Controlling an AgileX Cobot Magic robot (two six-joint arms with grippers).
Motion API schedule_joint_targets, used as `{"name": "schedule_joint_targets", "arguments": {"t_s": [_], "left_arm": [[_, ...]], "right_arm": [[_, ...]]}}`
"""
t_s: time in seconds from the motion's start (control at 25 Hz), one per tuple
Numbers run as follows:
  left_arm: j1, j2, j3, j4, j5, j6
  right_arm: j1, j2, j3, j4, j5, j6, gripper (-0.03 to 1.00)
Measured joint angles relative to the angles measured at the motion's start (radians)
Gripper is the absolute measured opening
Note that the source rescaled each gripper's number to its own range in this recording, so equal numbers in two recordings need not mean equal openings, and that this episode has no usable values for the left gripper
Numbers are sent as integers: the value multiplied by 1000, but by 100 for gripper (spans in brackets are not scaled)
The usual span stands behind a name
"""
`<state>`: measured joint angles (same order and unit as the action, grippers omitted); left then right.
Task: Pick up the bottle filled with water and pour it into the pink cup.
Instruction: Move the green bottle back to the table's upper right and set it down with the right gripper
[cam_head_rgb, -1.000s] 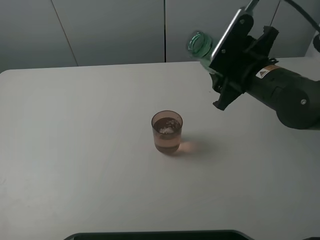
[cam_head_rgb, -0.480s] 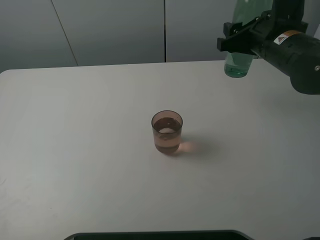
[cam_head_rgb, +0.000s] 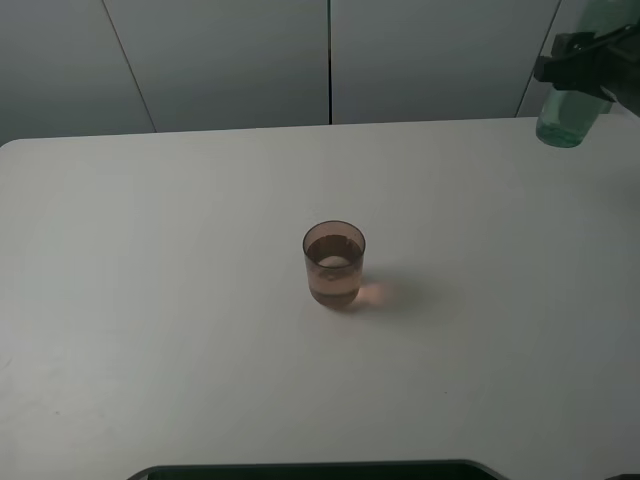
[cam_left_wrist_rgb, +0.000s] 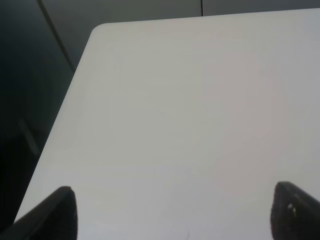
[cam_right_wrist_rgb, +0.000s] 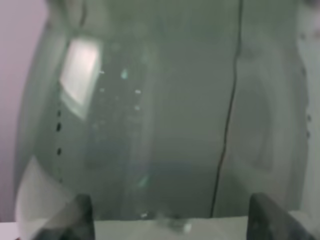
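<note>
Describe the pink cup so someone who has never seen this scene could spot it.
Look at the wide white table; near its middle stands the pink cup, alone and upright. It is a short, handleless, translucent brownish-pink tumbler holding liquid, unlike the tall green bottle held aloft at far right.

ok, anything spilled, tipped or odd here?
Nothing stands out. The pink cup stands upright mid-table with liquid inside, and there is no puddle on the table around it. The right end effector holds the green bottle roughly upright, above the table's far right.
</note>
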<state>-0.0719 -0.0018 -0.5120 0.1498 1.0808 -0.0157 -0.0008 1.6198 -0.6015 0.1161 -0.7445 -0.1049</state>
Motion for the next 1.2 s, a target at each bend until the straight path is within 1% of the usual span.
{"name": "schedule_joint_targets", "arguments": {"t_s": [0.16,0.24,0.36,0.44,0.52,0.72,0.84,1.08,1.2], "left_arm": [[0,0,0,0,0,0],[0,0,0,0,0,0],[0,2,0,0,0,0],[0,0,0,0,0,0],[0,0,0,0,0,0],[0,2,0,0,0,0],[0,2,0,0,0,0],[0,2,0,0,0,0],[0,2,0,0,0,0]], "right_arm": [[-64,78,0,-2,-35,38,0],[-77,119,-1,-4,-89,40,0],[-86,201,-7,-15,-197,42,0],[-88,254,-36,-27,-225,52,0],[-88,306,-73,-57,-226,69,0],[-88,390,-175,-212,-198,160,0],[-88,423,-220,-235,-200,200,0],[-88,531,-282,-305,-203,213,0],[-88,539,-282,-312,-206,213,0]]}}
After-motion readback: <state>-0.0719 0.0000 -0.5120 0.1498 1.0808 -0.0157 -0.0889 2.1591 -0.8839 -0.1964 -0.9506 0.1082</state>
